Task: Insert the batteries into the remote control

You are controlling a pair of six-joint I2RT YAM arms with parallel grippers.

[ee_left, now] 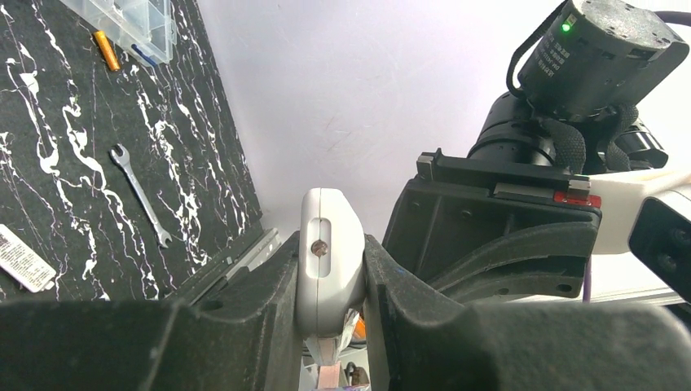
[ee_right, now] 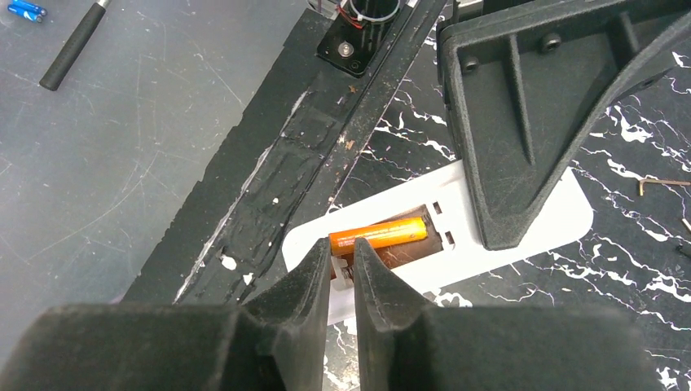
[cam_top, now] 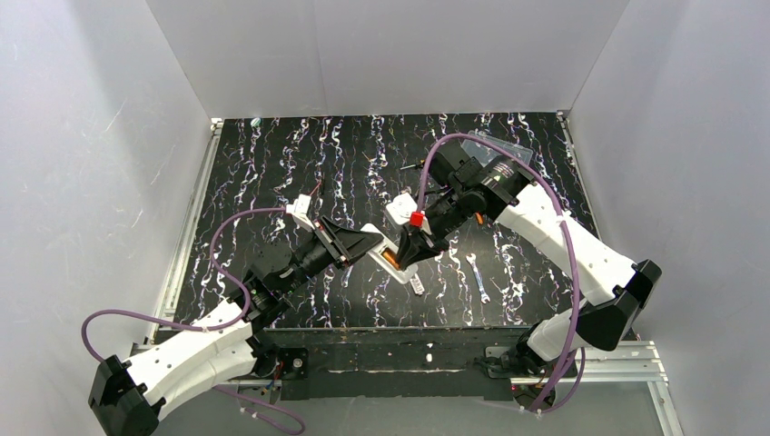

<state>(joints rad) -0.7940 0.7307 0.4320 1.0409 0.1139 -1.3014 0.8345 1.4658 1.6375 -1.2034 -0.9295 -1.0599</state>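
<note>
Nice soft, even light here, bright overall. White walls (cam_top: 381,54) look slightly washed out, with only faint shadows on the marbled table (cam_top: 272,163). Wrist shots go soft up close: black fingers (ee_right: 301,318) at 6 o'clock are blurry.

A black table (cam_top: 272,163) veined with white marbling is shown, and against it the remote control (ee_right: 566,218) is picked out in plain white, an orange battery (ee_right: 381,234) with dark lettering being framed by its brownish recess. The left gripper (ee_left: 330,277) and the right gripper (ee_right: 342,265) are both seen in matte black, a small red square (cam_top: 417,219) is caught on the latter, and the arms (cam_top: 195,354) are clad in white shells with black joints and trailed by purple cables (cam_top: 214,247). A second battery (ee_left: 107,50), orange with a darker tip, and a silvery wrench (ee_left: 140,194) are spotted on the marbling.
</note>
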